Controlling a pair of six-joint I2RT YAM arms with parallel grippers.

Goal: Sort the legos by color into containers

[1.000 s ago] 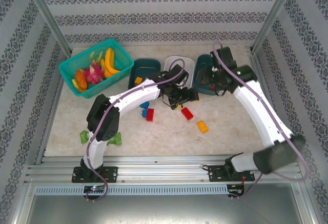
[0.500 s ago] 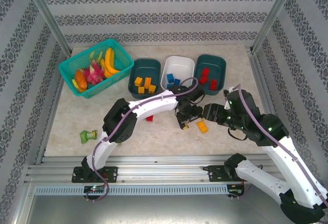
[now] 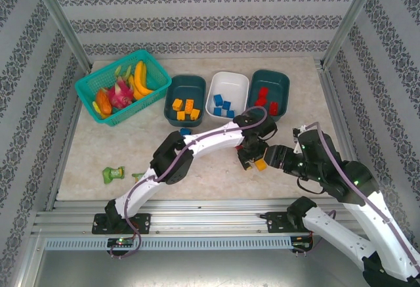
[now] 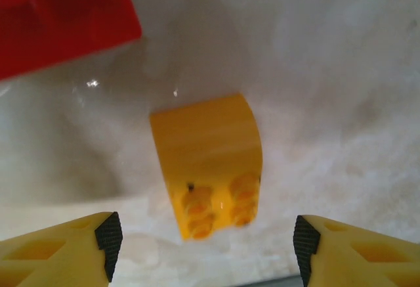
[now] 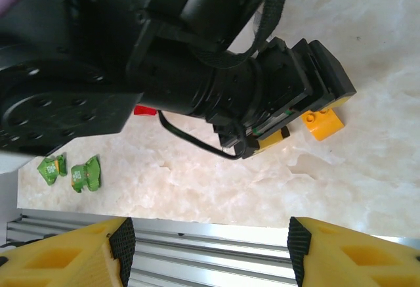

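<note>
A yellow-orange lego [image 4: 210, 162] lies on the marble table just beyond my left gripper [image 4: 207, 251]. That gripper is open, one fingertip on each side of the brick and neither touching it. A red lego [image 4: 59, 18] lies further off at the upper left. From above, my left gripper [image 3: 253, 159] hangs over this brick [image 3: 261, 165], and my right gripper [image 3: 275, 157] sits close on its right. My right gripper [image 5: 210, 247] is open and holds nothing. It faces the left gripper's body, the yellow brick [image 5: 323, 121] and a red lego [image 5: 146, 110]. Three containers stand at the back: a teal one [image 3: 169, 103] with orange bricks, a white one [image 3: 241, 82] with blue, a teal one [image 3: 283, 83] with red.
A blue lego [image 3: 185, 131] lies on the table in front of the left teal tub. A bright teal mesh basket [image 3: 88, 90] with toy fruit stands at the back left. Two green packets [image 3: 113, 173] lie near the front left. The aluminium rail [image 5: 216, 257] runs along the near edge.
My left arm has swung right and stretched out over the yellow-orange brick, its jaws a little narrower. My right arm came away from the tubs and now sits high beside that brick.
</note>
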